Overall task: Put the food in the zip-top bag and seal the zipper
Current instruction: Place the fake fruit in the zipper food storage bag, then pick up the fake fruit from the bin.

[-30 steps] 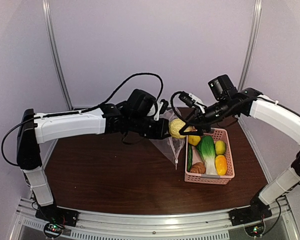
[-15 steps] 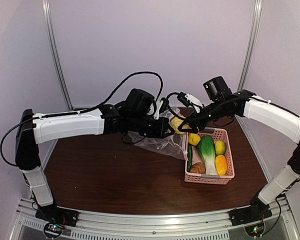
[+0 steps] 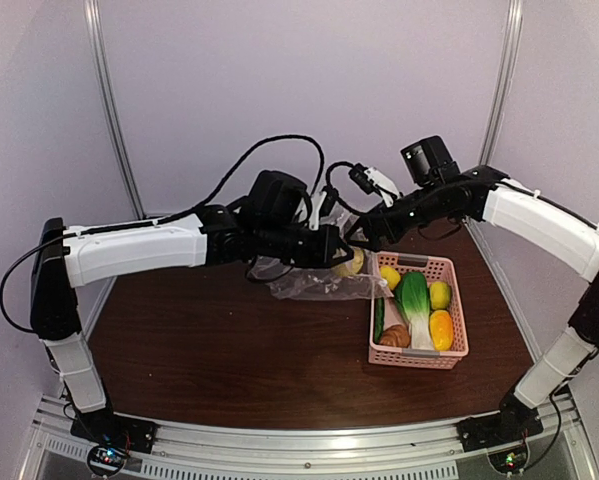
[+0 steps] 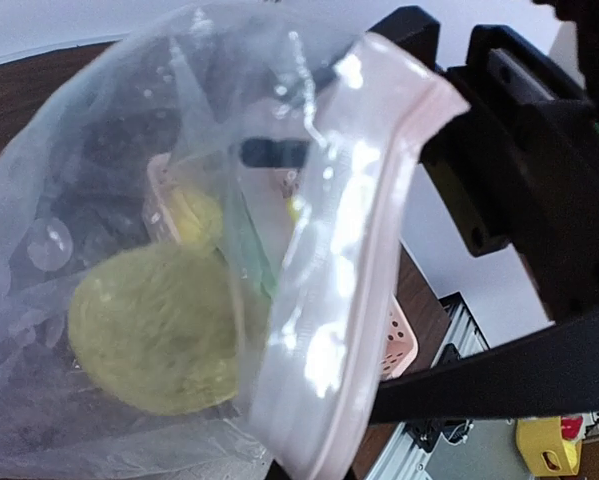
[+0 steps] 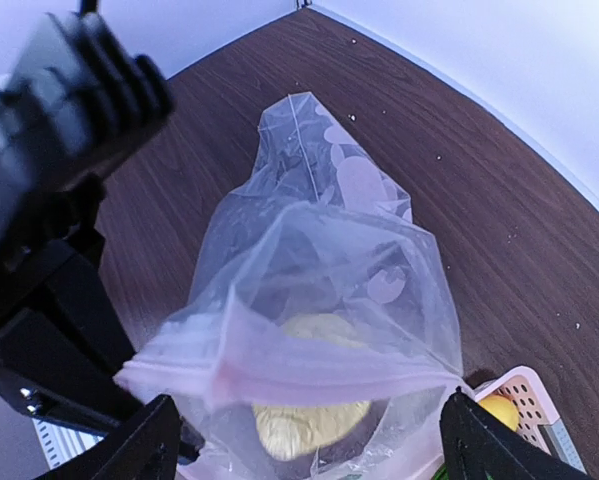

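Left gripper (image 3: 331,249): jaws clenched on the mouth edge of the zip-top bag (image 3: 314,284), holding it up off the table (image 3: 209,350). The bag sags down and left from the grip. Right gripper (image 5: 314,440): jaws released and spread wide, nothing between them, poised right over the bag mouth, one finger on each side of it.

The bag is clear plastic printed with pale round dots (image 5: 354,185). The zipper (image 4: 364,260) is a pale pink strip along the open mouth; I can't make out the slider. One potato (image 5: 304,410) sits inside the bag just below the mouth.

The pink perforated basket (image 3: 460,320) is on the table just right of the bag. In it are bok choy (image 3: 415,302), two lemons (image 3: 387,277) (image 3: 439,293), an orange-yellow piece (image 3: 441,330), brown bread (image 3: 394,337) and a green vegetable (image 3: 379,315).
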`<state>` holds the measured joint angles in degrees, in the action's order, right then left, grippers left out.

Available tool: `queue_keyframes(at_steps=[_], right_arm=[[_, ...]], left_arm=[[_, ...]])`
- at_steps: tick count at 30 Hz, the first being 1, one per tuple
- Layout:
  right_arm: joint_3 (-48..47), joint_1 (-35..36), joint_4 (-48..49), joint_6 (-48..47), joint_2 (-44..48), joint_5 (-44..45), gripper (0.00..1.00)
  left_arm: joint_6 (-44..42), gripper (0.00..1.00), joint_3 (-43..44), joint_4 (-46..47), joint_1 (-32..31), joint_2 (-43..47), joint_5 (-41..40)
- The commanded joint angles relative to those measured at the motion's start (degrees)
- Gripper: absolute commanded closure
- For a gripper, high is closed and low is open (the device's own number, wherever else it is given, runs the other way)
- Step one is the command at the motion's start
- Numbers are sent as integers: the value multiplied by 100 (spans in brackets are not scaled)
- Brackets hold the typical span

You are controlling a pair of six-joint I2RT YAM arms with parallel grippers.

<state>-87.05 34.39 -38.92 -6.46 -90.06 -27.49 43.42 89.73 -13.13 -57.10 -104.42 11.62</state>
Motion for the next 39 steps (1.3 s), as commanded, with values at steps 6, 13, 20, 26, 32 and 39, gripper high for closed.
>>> queue_keyframes(at_steps=[6,13,20,26,32,39], right_arm=[[-45,-92,-719,-448,1028,-533,1],[754,-1186,-911,-824,1884,-772,5],[1870,-1973,-561,-1184,1760,197,13],[2046,-1972,-105,-1387,914,847,20],[1543,-1856,127,-1182,-155,778,20],[1011,-1594,342,-1080,-1166,817,20]], left_arm=[[-91,100,116,-109,49,295,-375],[-321,100,-28,-421,302,546,-441],[-554,100,7,-675,322,656,-510],[-459,100,-141,-650,323,686,-435],[-341,100,-344,-511,325,721,-338],[-308,100,-412,-458,325,737,-282]])
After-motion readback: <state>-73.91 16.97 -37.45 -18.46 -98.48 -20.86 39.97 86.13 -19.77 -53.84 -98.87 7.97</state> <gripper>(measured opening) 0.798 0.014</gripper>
